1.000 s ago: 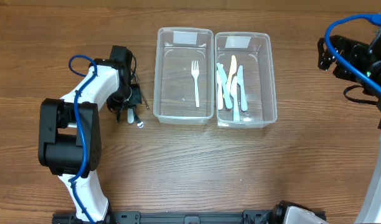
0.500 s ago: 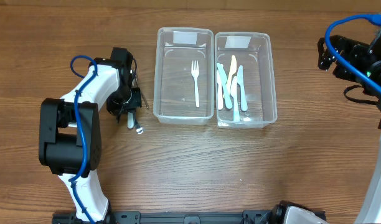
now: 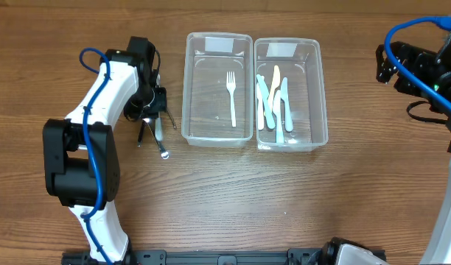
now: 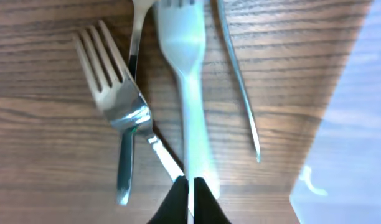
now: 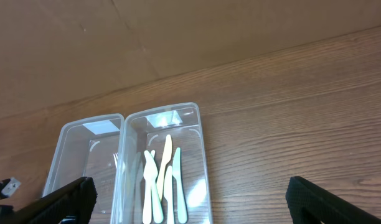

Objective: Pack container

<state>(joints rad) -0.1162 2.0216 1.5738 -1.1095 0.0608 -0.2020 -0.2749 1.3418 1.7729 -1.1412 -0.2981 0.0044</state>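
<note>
Two clear plastic containers stand side by side. The left container [image 3: 186, 88] holds one white fork [image 3: 231, 96]. The right container [image 3: 323, 96] holds several pastel plastic knives [image 3: 275, 103]. My left gripper [image 4: 192, 190] is shut and empty above a pale plastic fork [image 4: 187, 93], just left of the left container. Under it lie a metal fork [image 4: 119, 102] and a thin metal handle [image 4: 240, 87]. This cutlery also shows in the overhead view [image 3: 158, 136]. My right gripper [image 5: 197, 202] is open and empty, far to the right of both containers [image 5: 200, 155].
The corner of the left container [image 4: 346, 124] shows at the right of the left wrist view, close to the cutlery. The right arm [image 3: 421, 70] hangs over the table's far right edge. Bare wood lies in front of the containers.
My left gripper has risen, uncovering the cutlery lying on the wood beside the left container. The right arm has not moved.
</note>
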